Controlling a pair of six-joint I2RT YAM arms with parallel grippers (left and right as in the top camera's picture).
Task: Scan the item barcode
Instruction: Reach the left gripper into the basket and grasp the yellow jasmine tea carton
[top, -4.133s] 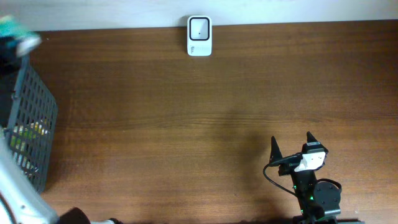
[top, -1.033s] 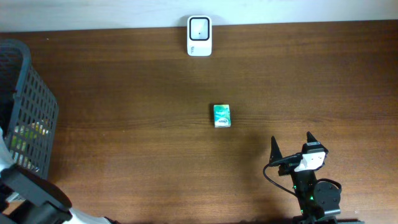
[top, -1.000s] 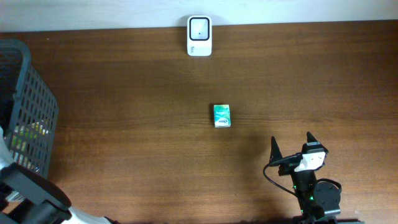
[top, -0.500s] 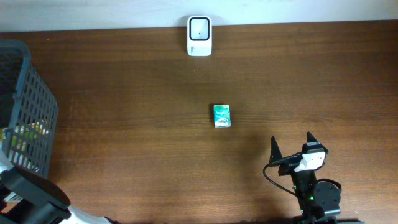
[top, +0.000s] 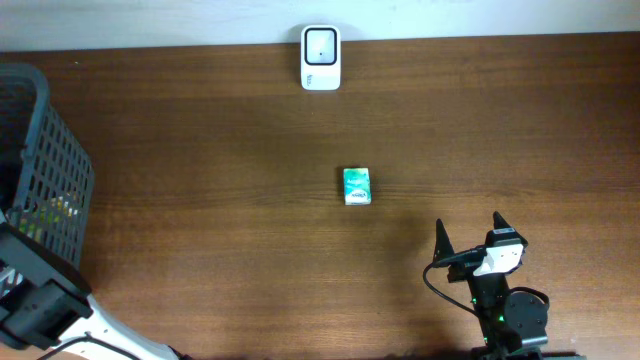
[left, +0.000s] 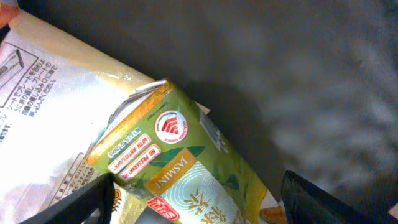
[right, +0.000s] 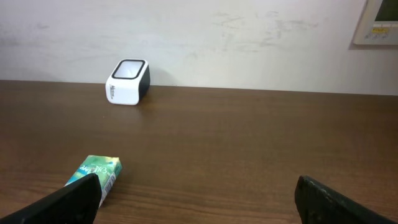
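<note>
The small green-and-white packet (top: 357, 186) lies flat on the brown wooden tabletop (top: 200, 220), well apart from the white box-shaped scanner (top: 321, 58), so the right pincer (top: 468, 222), wide and empty, should I think grip its edges without covering the barcode, while the left pincer (left: 196, 186) hangs wide inside the dark mesh basket (top: 50, 160).

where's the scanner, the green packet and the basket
scanner (top: 321, 58), overhead view, on its top window
green packet (top: 357, 186), overhead view, middle of its top face
basket (top: 58, 170), overhead view, on its mesh side wall
</note>
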